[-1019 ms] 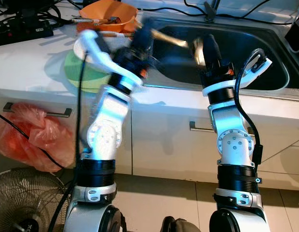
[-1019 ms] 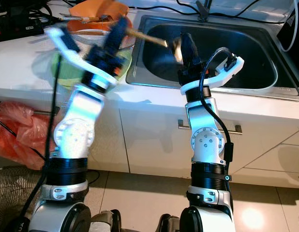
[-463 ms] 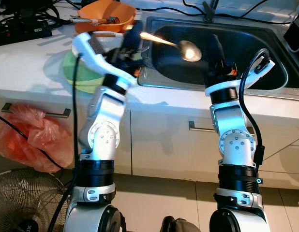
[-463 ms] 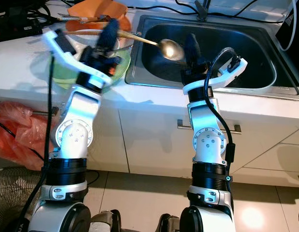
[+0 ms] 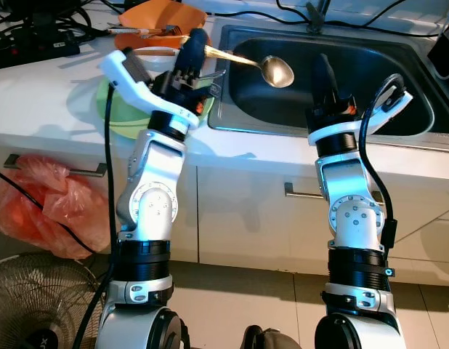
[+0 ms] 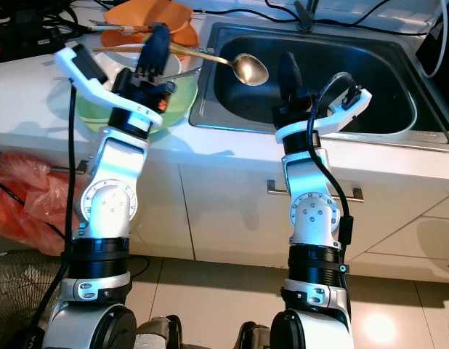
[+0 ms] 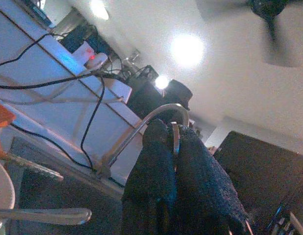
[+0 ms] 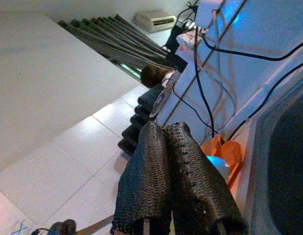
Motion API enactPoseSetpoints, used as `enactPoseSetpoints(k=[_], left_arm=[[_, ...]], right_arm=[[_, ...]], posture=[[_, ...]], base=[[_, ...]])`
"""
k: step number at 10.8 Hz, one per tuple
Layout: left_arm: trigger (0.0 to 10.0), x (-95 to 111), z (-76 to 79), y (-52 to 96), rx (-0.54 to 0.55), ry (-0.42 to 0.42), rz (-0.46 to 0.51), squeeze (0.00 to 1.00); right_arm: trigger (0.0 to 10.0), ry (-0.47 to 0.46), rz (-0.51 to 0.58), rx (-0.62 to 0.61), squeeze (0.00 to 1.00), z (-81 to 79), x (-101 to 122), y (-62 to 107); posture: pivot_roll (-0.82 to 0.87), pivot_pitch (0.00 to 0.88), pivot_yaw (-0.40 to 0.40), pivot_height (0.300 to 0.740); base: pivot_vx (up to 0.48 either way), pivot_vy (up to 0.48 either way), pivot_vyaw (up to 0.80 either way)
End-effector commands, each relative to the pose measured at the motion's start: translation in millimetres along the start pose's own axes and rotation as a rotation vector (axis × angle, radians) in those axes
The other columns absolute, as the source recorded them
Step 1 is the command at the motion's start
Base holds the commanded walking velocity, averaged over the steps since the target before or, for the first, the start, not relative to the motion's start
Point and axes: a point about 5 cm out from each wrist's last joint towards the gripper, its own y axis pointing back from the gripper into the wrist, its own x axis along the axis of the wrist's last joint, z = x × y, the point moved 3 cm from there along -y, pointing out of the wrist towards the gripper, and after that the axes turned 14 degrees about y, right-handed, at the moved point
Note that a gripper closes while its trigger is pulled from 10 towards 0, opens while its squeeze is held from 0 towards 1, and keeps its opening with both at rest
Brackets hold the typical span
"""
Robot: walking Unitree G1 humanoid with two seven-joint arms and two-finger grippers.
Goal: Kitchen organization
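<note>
My left gripper [image 5: 196, 45] is shut on the handle of a metal spoon [image 5: 277, 71]. It holds the spoon above the counter's edge, and the spoon's bowl reaches out over the steel sink [image 5: 388, 80]. In the left wrist view the thin handle [image 7: 175, 139] sits pinched between the black fingers. A green bowl [image 5: 117, 116] with a white cup [image 5: 156, 57] in it lies under and behind that gripper. My right gripper [image 5: 325, 73] stands upright over the sink's front rim, shut and holding nothing, a short way right of the spoon's bowl.
An orange dish [image 5: 163, 14] with chopsticks [image 5: 137, 30] sits behind the green bowl. Cables and a power strip [image 5: 35, 40] crowd the counter's far left. A red plastic bag [image 5: 54, 207] hangs on a drawer handle, and a fan [image 5: 35, 309] stands on the floor.
My left gripper has drawn the spoon to the left, away from my right gripper, which was at the spoon's bowl a second ago. The right arm has barely moved since.
</note>
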Motion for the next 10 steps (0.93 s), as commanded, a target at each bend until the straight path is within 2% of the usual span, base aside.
enactPoseSetpoints(k=[1,2,3,4,7,10], left_arm=[[10.0,3.9,15.8,-7.3,-0.054,0.031,0.035,0.0],[10.0,8.1,21.0,-8.9,-0.074,0.04,0.05,0.0],[10.0,8.2,22.9,-9.2,-0.081,0.044,0.05,0.0],[10.0,7.8,24.1,-9.5,-0.085,0.047,0.049,0.0],[10.0,6.4,24.6,-9.9,-0.088,0.057,0.041,0.0],[10.0,7.3,25.3,-11.0,-0.092,0.064,0.042,0.0]], right_arm=[[10.0,-0.007,0.003,-0.016,0.0,2.4,-0.4,0.8],[10.0,-0.013,0.006,-0.024,0.0,4.3,-0.3,1.1],[10.0,-0.015,0.009,-0.023,0.93,4.3,0.1,1.1],[10.0,-0.011,0.01,-0.027,1.0,4.9,0.1,1.0],[10.0,-0.032,0.018,-0.073,1.0,12.1,0.6,1.4],[10.0,-0.09,0.031,-0.053,1.0,9.7,1.5,0.6]], posture=[[0.11,0.126,-0.058,0.74],[0.11,0.126,-0.058,0.74],[0.11,0.125,-0.057,0.74],[0.11,0.126,-0.057,0.74],[0.12,0.133,-0.057,0.74],[0.12,0.139,-0.057,0.74]], base=[[0.0,0.0,0.0],[0.0,0.0,0.0],[0.0,0.0,0.0],[0.0,0.0,0.0],[0.0,0.0,0.0],[0.0,0.0,0.0]])
